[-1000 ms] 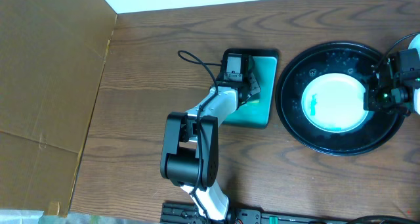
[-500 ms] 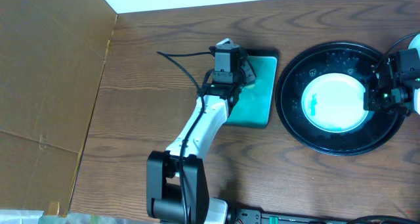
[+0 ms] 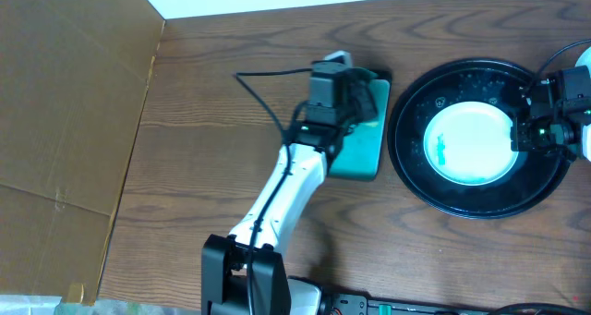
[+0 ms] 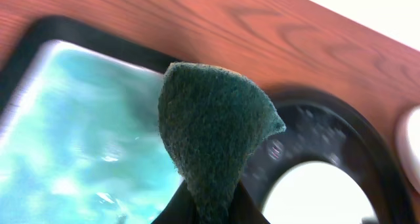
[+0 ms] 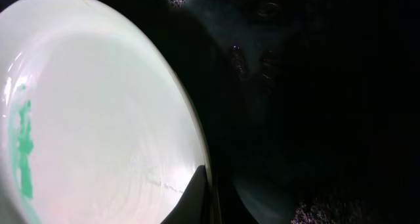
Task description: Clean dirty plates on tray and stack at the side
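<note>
Grip of right claw (image 3: 529,130) hard to tell, arm cut off at right edge of bench (image 3: 203,149), one finger (image 5: 197,196) at rim of plate (image 3: 471,141) on tray (image 3: 476,205), left claw (image 4: 210,209) clenched on sponge (image 4: 213,129) above teal dish (image 3: 362,158).

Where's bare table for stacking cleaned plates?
Bare table between the cardboard and left arm, and on the tray's near side. Crowded: teal dish nearly abuts the tray, left claw with sponge over it.

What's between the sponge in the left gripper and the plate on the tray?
In the overhead view, the teal dish's right edge, a sliver of wooden table, then the black tray's rim and floor.
</note>
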Action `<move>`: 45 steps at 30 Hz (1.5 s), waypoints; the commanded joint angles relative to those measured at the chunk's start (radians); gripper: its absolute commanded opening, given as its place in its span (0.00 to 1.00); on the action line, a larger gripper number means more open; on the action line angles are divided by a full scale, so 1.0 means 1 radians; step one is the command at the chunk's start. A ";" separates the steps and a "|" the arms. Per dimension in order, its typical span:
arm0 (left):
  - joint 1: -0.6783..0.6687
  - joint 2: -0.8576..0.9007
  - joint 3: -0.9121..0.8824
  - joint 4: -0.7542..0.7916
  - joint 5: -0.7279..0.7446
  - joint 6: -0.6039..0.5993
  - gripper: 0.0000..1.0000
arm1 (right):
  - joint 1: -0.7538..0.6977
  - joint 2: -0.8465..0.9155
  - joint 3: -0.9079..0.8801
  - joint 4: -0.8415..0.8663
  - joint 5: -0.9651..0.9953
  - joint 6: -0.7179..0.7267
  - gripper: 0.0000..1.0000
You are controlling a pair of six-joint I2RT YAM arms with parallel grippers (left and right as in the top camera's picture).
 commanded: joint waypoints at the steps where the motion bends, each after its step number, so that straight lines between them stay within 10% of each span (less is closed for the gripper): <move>1: -0.109 0.034 0.002 0.003 0.034 -0.113 0.07 | 0.013 0.002 0.010 0.006 -0.001 0.053 0.01; 17: -0.406 0.441 0.002 0.359 -0.011 -0.331 0.07 | 0.013 0.002 0.010 0.007 0.000 0.138 0.01; 26: -0.354 0.429 0.003 0.248 -0.415 0.003 0.07 | 0.013 0.002 0.010 0.000 0.000 0.137 0.01; 45: -0.383 0.412 0.003 0.357 0.052 -0.249 0.07 | 0.013 0.002 0.010 -0.016 0.000 0.137 0.01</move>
